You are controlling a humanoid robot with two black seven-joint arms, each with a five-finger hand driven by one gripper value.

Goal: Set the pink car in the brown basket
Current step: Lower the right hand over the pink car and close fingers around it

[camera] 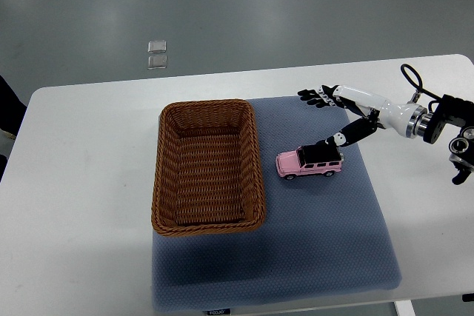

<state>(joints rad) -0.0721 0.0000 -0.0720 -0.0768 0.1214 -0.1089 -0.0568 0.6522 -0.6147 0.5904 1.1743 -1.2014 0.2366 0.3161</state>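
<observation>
Right of centre, the pink car (309,162) sits on its wheels on a blue-grey mat (326,249), just right of the brown basket (208,166) and apart from its rim. The right robot hand (335,118) reaches in from the right edge, fingers spread and holding nothing; its thumb tip hangs at the car's roof, the other fingers higher in the frame, well off the car.

Risk, as a judgement: closing from this offset could pinch only the roof edge, so the car may roll away on its wheels or slip out. A low carry could catch the basket's near wall.

Nothing lies between car and basket. 2 small clear squares (156,55) rest on the floor at upper left, beyond the white bench (81,183).
</observation>
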